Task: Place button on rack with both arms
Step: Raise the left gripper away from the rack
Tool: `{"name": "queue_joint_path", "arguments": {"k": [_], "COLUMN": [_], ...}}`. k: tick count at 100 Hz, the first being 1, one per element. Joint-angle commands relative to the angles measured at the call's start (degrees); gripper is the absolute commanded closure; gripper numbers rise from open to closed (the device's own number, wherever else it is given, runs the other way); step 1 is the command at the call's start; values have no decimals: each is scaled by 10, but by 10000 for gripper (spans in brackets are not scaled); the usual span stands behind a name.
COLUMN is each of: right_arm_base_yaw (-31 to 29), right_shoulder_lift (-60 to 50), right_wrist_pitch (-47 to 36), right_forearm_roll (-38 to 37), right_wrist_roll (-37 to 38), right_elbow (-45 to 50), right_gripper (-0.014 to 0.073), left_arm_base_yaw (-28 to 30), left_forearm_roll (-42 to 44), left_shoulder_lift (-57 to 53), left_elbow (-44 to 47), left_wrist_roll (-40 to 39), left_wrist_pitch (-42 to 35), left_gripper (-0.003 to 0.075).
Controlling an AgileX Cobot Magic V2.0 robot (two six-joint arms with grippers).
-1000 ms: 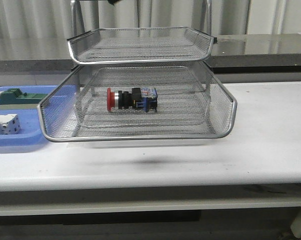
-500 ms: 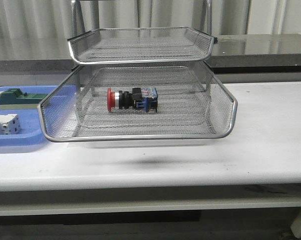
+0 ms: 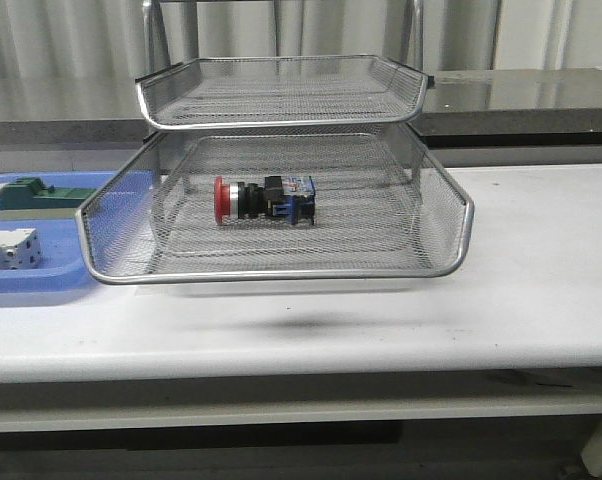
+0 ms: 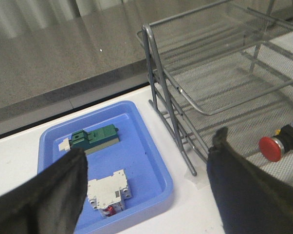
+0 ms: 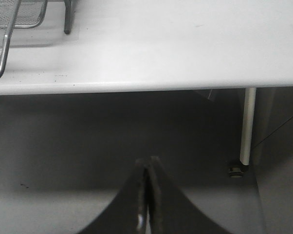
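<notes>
left pincer spread wide, empty, above the flat blue plastic tray beside the rack | right pincer pressed together, empty, off the white bench edge | red-capped cylindrical push-button lies inside the silver wire-mesh rack, lower tier (looks placed) | judgement: retreat clear of the rack's posts.

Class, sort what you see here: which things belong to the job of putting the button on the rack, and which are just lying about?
Job:
button, lying in the rack
rack

Lying about:
blue tray
green block in the tray
white block in the tray
</notes>
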Motion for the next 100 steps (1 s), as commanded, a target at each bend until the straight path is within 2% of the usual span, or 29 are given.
{"name": "queue_joint_path", "arguments": {"k": [1, 24, 46, 87, 92, 100], "right_arm_base_yaw": [0, 0, 0, 0, 0, 0], "right_shoulder_lift": [4, 4, 4, 4, 4, 4], "right_wrist_pitch": [-32, -32, -32, -32, -32, -32], "right_forearm_roll": [-8, -8, -8, -8, -8, -8], "right_wrist_roll": [-1, -1, -1, -1, -1, -1], "right_elbow": [-19, -19, -19, -19, -19, -19], "right_gripper": [660, 660, 660, 660, 660, 660], "left_arm_base_yaw": [2, 2, 2, 2, 2, 2], "left_forearm_roll": [-34, -68, -68, -68, -68, -68], "left_shoulder_lift": [-47, -165, -211, -211, -211, -211], "left_elbow": [39, 151, 231, 244, 244, 244], "left_wrist_roll": [-6, -6, -6, -6, -6, -6], "left_wrist_pitch": [-90, -169, -207, -221, -221, -221], "left_gripper": [228, 227, 228, 231, 255, 349]}}
